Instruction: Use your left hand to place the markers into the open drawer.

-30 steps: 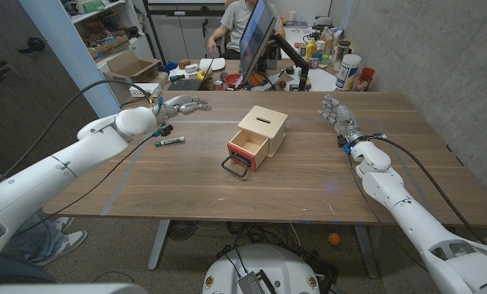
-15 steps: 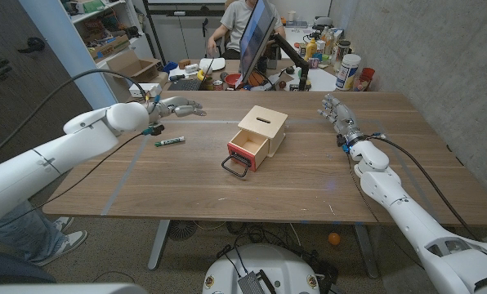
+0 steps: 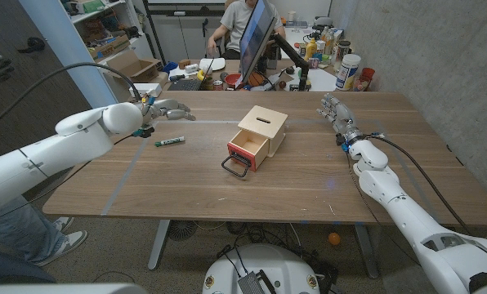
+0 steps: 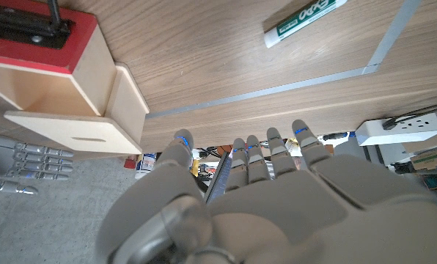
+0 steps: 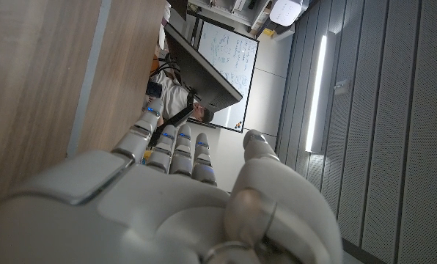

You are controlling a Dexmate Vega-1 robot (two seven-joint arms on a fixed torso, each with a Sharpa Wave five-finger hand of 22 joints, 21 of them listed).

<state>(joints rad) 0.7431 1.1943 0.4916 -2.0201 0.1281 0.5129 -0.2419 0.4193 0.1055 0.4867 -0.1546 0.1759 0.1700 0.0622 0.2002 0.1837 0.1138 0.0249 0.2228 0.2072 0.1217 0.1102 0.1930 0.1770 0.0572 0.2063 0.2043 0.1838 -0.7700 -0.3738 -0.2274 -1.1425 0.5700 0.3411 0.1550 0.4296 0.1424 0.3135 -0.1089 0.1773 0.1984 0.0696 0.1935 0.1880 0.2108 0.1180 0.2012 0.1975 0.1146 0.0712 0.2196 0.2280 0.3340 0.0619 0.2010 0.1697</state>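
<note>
Drawer [image 3: 247, 150] interior hidden; marker [image 3: 170, 141] label unreadable.

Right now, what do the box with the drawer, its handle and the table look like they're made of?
Box: pale unfinished-looking wood, likely plywood, matte with faint grain. Drawer: same pale wood, front painted red. Handle: thin black loop, probably metal or plastic; cannot tell which. Table: darker brown wood-grain top, smooth low sheen, possibly veneer or laminate.

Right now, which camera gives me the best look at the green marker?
The left wrist view: the green marker lies large on the wood with its label visible, beyond the left hand. The head view shows the marker small, between that hand and the drawer box.
</note>
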